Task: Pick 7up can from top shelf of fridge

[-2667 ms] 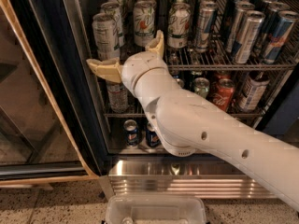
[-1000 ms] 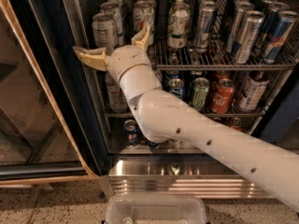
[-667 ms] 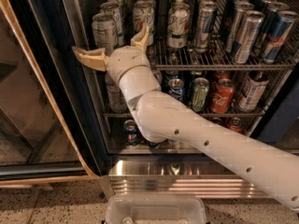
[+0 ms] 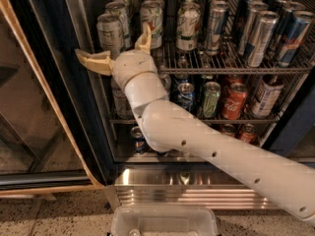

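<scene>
While a clear bin (image 4: pixel 162 221) sits at the foot of the fridge (image 4: pixel 187 183), the arm (image 4: pixel 221 151) reaches up past the lower racks to the left end of the top table (image 4: pixel 231 69), a chrome wire rack. Its tool (image 4: pixel 112 40) is released, its two tan fingers splayed wide. One juts left toward the frame and the other points up past the table's front rail.

Over the past few seconds the tool has swung left, staying at about the same height. In the last second it has barely stirred. That shift has put the open jaws in front of the can (image 4: pixel 109 26), which stands upright at the front left corner of the top table. It shows between the two fingers and, so far as can be seen, is not yet touched.

On this evidence the approach looks lined up and the grasp is still to come: the tool must push in around the can and close. Just to the right stand white cans (image 4: pixel 188 26) with green-and-red logos, close enough to be knocked. Slim blue-and-silver cans (image 4: pixel 290 33) fill the far right.
</scene>
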You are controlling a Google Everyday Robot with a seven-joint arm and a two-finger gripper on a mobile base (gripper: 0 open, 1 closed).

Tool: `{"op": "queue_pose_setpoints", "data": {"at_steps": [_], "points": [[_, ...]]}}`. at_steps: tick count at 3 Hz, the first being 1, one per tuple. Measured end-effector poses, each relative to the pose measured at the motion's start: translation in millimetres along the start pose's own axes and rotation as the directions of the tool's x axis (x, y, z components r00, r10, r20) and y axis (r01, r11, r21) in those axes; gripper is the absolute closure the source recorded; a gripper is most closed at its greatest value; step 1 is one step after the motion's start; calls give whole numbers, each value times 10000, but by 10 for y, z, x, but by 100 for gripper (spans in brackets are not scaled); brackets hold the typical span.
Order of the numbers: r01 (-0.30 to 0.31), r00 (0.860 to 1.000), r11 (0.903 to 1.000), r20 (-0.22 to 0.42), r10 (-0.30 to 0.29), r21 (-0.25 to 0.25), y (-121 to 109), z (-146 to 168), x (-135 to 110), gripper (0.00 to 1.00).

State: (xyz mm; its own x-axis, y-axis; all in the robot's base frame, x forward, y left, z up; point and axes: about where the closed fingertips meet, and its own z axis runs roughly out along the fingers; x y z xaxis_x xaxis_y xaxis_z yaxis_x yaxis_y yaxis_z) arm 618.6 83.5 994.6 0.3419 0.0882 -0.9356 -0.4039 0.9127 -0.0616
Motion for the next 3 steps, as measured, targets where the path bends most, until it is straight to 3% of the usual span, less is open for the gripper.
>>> {"op": "queue_pose_setpoints", "data": {"at_steps": [1,2,3], "points": [[-1,10000,10000,0,1,0,-9,-18,-6,32],[-2,10000,10000,1,2,1,1,-46,-17,23],[-2,10000,10000,0,2,-4,3,-45,-18,1]]}}
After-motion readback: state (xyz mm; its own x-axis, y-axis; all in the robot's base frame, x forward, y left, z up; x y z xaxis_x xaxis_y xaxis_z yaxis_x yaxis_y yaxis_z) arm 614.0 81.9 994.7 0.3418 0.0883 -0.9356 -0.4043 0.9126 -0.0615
